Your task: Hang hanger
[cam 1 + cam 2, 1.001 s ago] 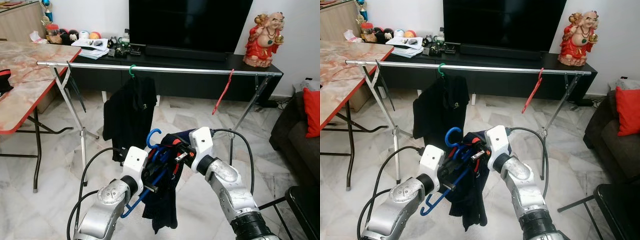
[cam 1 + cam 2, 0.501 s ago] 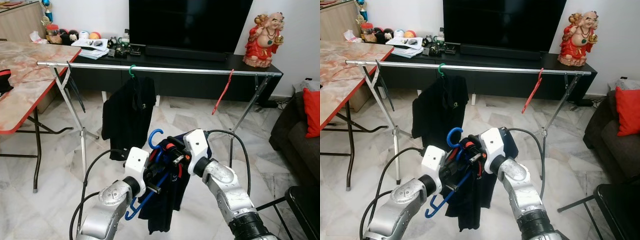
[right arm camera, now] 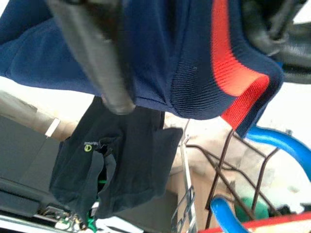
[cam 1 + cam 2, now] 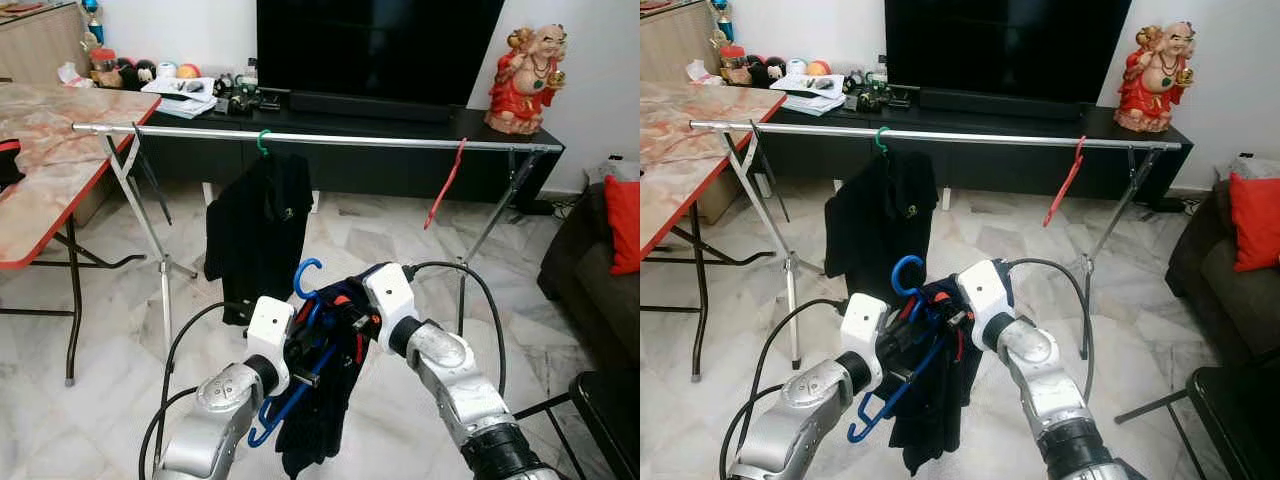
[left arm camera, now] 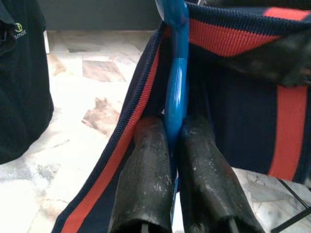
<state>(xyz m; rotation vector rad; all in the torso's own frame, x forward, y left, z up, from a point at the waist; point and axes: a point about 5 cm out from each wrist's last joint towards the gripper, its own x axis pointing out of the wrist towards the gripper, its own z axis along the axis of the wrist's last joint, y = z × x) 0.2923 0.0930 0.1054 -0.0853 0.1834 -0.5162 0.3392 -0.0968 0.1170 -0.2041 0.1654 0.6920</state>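
A living room, mid-chore: the robot stands short of a metal rail (image 4: 330, 140) that runs across the room on folding legs in front of a dark TV cabinet (image 4: 400, 150). The left pincer (image 4: 312, 352) is clamped on the neck of a blue hanger (image 4: 306, 275); the left wrist view shows both black fingers (image 5: 146, 179) pressed tight against the blue plastic. A navy shirt (image 4: 325, 420) with red stripes is draped over the hanger and hangs down between the two arms. The right pincer (image 4: 352, 318) is up against the shirt's collar just beside the hook; whether its fingers are apart or closed on the cloth cannot be told, as the right wrist view shows one finger (image 3: 92, 58) lying against the navy fabric and little more.

The hanger's hook points upward, free of any support, held low and well short of the rail. Already on the rail are a black shirt (image 4: 258, 235) on a green hanger (image 4: 263, 142) and a bare red hanger (image 4: 446, 185) toward the robot's right, with an open stretch of rail between them.

By the look of things the shirt is only partly on its hanger and the load is in hand, but the hanging itself is not yet done: the hanger must be raised, carried forward to the rail, its hook set over the bar, and then released. A marble-topped table (image 4: 50, 150) stands on the robot's left, a red statue (image 4: 530, 65) on the cabinet.
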